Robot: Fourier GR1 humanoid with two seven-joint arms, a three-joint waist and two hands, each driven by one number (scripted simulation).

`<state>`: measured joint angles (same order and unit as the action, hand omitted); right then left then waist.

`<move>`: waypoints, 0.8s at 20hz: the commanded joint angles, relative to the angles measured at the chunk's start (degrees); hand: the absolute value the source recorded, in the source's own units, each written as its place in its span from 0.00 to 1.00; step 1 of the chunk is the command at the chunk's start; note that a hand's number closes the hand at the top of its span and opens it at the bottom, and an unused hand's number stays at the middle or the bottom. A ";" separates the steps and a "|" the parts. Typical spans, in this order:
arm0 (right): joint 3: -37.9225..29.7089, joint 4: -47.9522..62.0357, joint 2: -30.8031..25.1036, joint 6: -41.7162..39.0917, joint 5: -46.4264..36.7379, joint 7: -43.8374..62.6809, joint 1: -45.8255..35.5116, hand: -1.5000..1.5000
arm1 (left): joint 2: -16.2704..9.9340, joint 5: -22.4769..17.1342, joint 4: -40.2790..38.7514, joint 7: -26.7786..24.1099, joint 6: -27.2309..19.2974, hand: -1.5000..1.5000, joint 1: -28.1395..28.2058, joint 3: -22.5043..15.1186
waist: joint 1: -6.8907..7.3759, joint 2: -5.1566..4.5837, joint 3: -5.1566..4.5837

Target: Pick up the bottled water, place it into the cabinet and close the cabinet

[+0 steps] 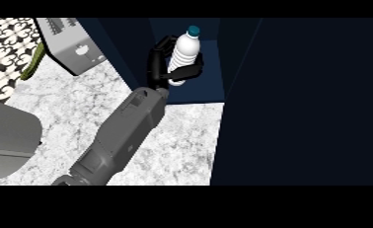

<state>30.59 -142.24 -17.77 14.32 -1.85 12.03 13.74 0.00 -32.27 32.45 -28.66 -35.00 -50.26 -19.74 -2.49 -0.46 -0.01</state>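
Up at twelve o'clock, inside the open cabinet point(197, 81), the left hand point(166, 69) is curled round the upright bottled water point(186, 50), which should be lowered squarely onto the shelf before letting go.

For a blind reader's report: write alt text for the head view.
A black robot hand grips a white water bottle with a teal cap, holding it upright inside an open dark-blue cabinet. Its grey forearm crosses a speckled marble counter, with a grey toaster-like appliance at upper left.
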 commanded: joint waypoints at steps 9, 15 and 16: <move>-1.73 -3.58 -1.23 -3.17 2.30 -2.91 3.34 0.00 | 0.00 -0.64 -16.83 -9.37 -1.37 1.00 -6.92 3.45 | -1.48 -0.58 -0.03; -1.68 -3.47 -1.05 -3.80 3.03 -3.75 3.82 0.00 | -0.89 2.76 -24.31 -7.33 -0.96 0.00 -12.64 3.78 | -1.63 -0.84 -0.02; -1.80 -3.51 -1.39 -4.44 3.64 -4.83 4.82 0.00 | -0.02 1.62 -23.16 -8.20 -2.16 0.00 -11.50 3.98 | -2.18 -0.80 -0.01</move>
<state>28.81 -142.25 -18.65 10.86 -0.24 7.35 16.81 -0.32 -30.62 11.59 -35.94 -37.12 -61.19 -16.11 -4.01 -1.11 -0.03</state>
